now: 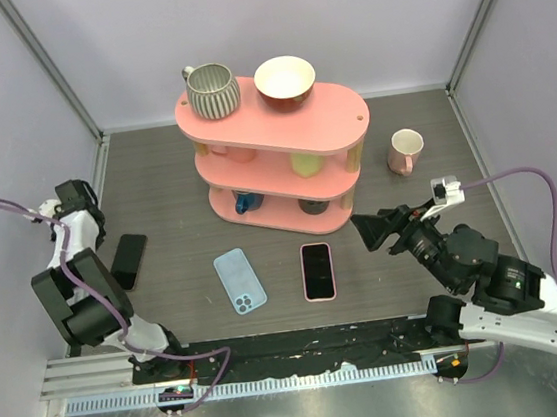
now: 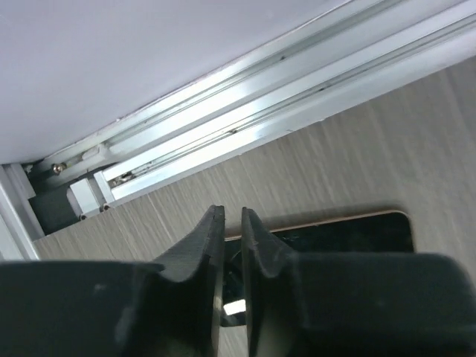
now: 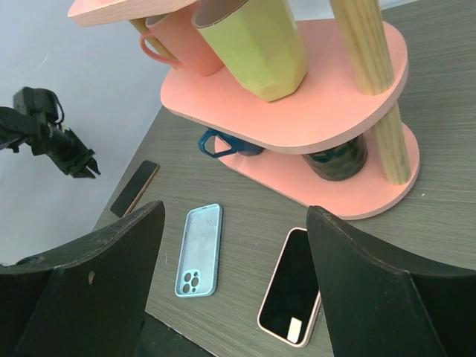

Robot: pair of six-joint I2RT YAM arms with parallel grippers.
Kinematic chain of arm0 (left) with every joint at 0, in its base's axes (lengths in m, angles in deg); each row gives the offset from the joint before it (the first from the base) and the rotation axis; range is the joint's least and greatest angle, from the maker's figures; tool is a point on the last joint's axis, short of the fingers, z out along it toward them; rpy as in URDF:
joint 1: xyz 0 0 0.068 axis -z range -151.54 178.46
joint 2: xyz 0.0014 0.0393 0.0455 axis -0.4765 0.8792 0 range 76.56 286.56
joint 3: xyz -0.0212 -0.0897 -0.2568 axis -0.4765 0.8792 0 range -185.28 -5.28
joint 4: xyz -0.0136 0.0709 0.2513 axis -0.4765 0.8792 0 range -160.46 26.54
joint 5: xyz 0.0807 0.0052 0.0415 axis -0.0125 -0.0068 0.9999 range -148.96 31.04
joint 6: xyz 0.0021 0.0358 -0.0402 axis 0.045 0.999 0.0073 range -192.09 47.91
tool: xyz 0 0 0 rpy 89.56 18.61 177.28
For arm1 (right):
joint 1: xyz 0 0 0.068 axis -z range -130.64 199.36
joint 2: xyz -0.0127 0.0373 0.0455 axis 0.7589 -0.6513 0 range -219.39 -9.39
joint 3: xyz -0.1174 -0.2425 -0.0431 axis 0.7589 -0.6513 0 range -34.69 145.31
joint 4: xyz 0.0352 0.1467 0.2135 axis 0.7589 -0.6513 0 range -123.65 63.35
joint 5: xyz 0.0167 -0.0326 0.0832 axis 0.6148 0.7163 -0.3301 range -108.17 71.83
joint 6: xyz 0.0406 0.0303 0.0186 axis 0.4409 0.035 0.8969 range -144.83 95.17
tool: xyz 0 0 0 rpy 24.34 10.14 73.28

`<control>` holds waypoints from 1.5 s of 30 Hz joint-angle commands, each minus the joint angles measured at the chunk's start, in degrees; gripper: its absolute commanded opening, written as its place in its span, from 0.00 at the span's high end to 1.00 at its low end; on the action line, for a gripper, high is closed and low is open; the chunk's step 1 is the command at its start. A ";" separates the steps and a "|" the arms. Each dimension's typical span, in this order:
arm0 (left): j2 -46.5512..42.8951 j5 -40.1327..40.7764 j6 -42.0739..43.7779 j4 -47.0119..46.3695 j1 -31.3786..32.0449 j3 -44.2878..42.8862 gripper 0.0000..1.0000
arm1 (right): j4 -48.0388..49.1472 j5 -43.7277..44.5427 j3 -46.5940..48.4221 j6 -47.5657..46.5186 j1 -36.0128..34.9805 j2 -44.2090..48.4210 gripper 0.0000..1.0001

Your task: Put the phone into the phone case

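Observation:
A bare black phone [image 1: 129, 260] with a gold edge lies flat at the left of the table; it also shows in the right wrist view [image 3: 134, 187] and in the left wrist view [image 2: 335, 230]. An empty light blue phone case [image 1: 239, 280] lies open side up in the middle [image 3: 199, 249]. My left gripper [image 1: 88, 215] is shut and empty, just above and behind the black phone [image 2: 232, 216]. My right gripper [image 1: 361, 229] is open and empty, raised to the right of the case [image 3: 234, 212].
A second phone in a pink case [image 1: 317, 271] lies right of the blue case. A pink three-tier shelf [image 1: 350, 125] with mugs and a bowl stands behind them. A pink mug [image 1: 405, 151] stands at the right. A metal rail [image 2: 223, 111] runs along the left wall.

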 commanded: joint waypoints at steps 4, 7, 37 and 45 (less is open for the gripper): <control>2.89 1.24 3.30 -1.67 -0.34 0.21 1.00 | -3.28 2.69 3.50 -1.68 -0.02 4.82 0.17; 5.00 -0.17 3.83 0.58 -0.34 -1.27 1.00 | -5.13 3.30 4.12 -1.50 -0.11 6.05 0.17; 7.92 -14.75 1.47 4.73 0.19 3.81 1.00 | -6.37 -0.47 3.33 3.95 -0.11 7.72 0.18; 3.86 -18.01 -0.90 3.67 5.54 8.65 1.00 | -4.35 -2.58 2.10 4.21 -0.11 6.84 0.18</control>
